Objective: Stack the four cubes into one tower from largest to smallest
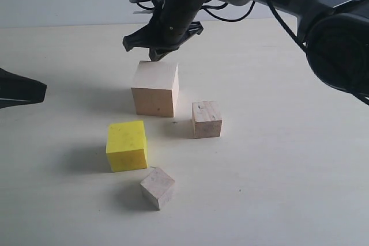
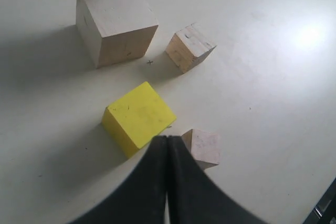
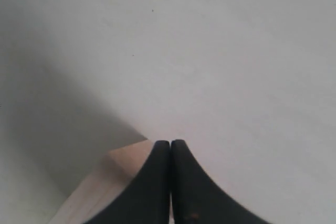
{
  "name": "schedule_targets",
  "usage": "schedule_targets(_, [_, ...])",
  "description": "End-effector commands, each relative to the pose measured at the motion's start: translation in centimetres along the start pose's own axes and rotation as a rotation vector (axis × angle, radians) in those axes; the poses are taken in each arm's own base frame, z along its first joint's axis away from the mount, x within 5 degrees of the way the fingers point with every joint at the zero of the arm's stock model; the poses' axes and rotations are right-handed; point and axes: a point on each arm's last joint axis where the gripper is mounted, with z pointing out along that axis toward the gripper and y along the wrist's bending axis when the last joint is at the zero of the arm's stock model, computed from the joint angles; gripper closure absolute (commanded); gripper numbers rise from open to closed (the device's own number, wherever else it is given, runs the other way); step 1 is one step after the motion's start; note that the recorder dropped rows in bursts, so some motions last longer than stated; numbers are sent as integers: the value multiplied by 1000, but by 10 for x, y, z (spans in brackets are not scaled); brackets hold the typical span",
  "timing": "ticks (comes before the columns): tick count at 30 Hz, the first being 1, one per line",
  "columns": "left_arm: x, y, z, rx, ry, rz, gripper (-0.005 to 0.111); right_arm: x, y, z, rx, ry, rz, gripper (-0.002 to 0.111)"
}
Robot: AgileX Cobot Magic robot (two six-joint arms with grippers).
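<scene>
A: Starting with the exterior view: seeing all four cubes apart on the counter (image 1: 277,171), nothing stacked yet. Finding the large cube (image 1: 154,87) at the back, the small cube (image 1: 207,119) near it, the yellow cube (image 1: 127,145) closer in, the smallest cube (image 1: 157,187) closest.

B: Noting the right jaws hovering at the large cube's far top edge, pressed together, gripping nothing.

A: Moving to the left wrist view: finding the left jaws closed tight too, empty, hanging well off to the left of the cubes.

B: Right wrist view: catching only closed jaws and a pale wooden corner, probably the large cube (image 3: 118,177).

A: Judging this as the first step, then: needing to spread one pair of jaws, settle them around the yellow cube, and lift it onto the large one.
</scene>
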Motion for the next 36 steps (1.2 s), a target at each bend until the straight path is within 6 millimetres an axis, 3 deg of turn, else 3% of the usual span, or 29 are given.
schedule_targets(1, [0,-1,1,3,1,1,107,1,3,-1,-52,12,-36,108])
schedule_targets(13, [0,-1,1,3,1,1,107,-1,3,-8,-36,1,-63,108])
schedule_targets(17, [0,-1,1,5,2,1,107,-12,6,-45,19,-62,-36,108])
schedule_targets(20, [0,-1,1,5,2,4,107,-22,15,-92,17,-149,-41,108])
schedule_targets(25, [-1,0,1,-8,-9,4,107,-23,24,-136,-6,-284,-3,108])
schedule_targets(29, [-1,1,1,-17,-16,4,107,-9,25,-158,9,-376,4,108])
schedule_targets(32, [-2,1,1,-21,-20,4,107,14,23,-172,22,-456,29,108])
schedule_targets(36, [-3,3,1,-41,-39,4,107,49,24,-204,35,-601,52,108])
